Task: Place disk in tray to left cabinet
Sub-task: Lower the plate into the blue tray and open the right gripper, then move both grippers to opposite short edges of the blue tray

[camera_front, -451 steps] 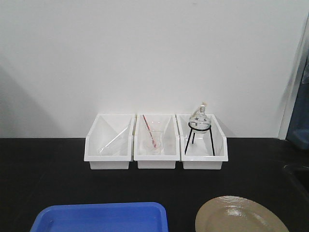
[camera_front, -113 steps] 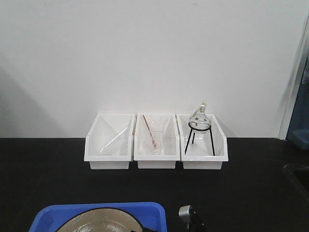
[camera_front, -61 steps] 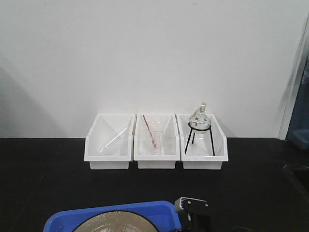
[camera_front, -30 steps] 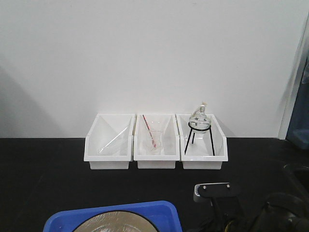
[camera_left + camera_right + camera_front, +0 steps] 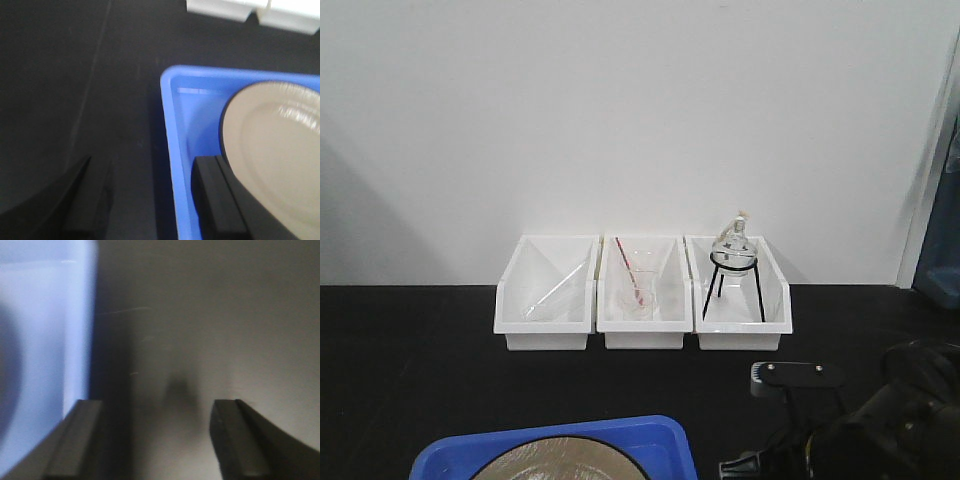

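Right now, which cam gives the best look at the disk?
Left wrist: the disk shows its tan face and black rim, lying in the blue tray. The front view catches only a sliver at the bottom edge. The right wrist view is too blurred to tell.

Front view: illumination is bright and even. The white wall [image 5: 640,110] carries a soft shadow at its left; the black tabletop [image 5: 410,360] renders almost without detail; the white bins [image 5: 642,292] are sharp.

Left wrist view: soft focus; the disk [image 5: 280,150] shows glare streaks at upper right; the left fingers [image 5: 217,200] are defocused.

Right wrist view: heavy blur; the tray [image 5: 45,330] is washed out to pale blue, the tabletop reflects grey glare, and a dim shadow lies between the right fingers [image 5: 75,440].
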{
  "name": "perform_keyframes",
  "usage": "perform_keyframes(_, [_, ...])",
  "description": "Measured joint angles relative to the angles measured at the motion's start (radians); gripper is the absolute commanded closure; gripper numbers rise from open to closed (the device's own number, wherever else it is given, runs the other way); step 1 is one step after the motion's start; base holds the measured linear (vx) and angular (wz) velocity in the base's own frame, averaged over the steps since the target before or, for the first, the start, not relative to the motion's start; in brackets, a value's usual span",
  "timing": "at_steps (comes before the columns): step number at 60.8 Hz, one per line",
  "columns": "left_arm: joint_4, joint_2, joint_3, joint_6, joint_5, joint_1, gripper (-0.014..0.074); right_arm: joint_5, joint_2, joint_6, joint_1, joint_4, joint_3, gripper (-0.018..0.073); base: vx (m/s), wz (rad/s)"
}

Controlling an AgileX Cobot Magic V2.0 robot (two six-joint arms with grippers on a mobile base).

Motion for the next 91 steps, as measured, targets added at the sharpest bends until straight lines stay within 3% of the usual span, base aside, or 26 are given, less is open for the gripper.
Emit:
perform_keyframes(11, [-0.065, 0.157, -0.109, 0.058, 0.016, 0.0, 0.0115, -0.006, 0.06, -0.415, -0.124, 0.35, -0.082, 0.0156, 0.0, 0.0])
perform_keyframes(21, [-0.108, 0.328, -0.188, 0.091, 0.044, 0.0, 0.0115, 0.054, 0.152, -0.785, -0.145, 0.6, -0.159, 0.0153, 0.0, 0.0])
perform_keyframes(26, [-0.143, 0.403, -0.221, 0.103, 0.057, 0.0, 0.0115, 0.071, 0.191, -0.882, -0.145, 0.68, -0.183, 0.0151, 0.0, 0.0])
perform_keyframes(46, [-0.4, 0.632, -0.263, 0.3, 0.018, -0.03, 0.0115, 0.071, 0.291, -0.95, -0.145, 0.77, -0.19, 0.0151, 0.0, 0.0])
perform_keyframes(55, [-0.478, 0.706, -0.263, 0.361, -0.017, -0.037, 0.0115, 0.071, 0.298, -0.967, -0.145, 0.811, -0.19, 0.0151, 0.0, 0.0])
perform_keyframes(76, [-0.5, 0.77, -0.269, 0.4, -0.03, -0.037, 0.0115, 0.028, 0.311, -1.031, -0.064, 0.862, -0.192, 0.0151, 0.0, 0.0])
perform_keyframes(91, [-0.5, 0.77, -0.269, 0.401, -0.04, -0.049, 0.0115, 0.008, 0.345, -1.031, -0.058, 0.874, -0.192, 0.0151, 0.0, 0.0])
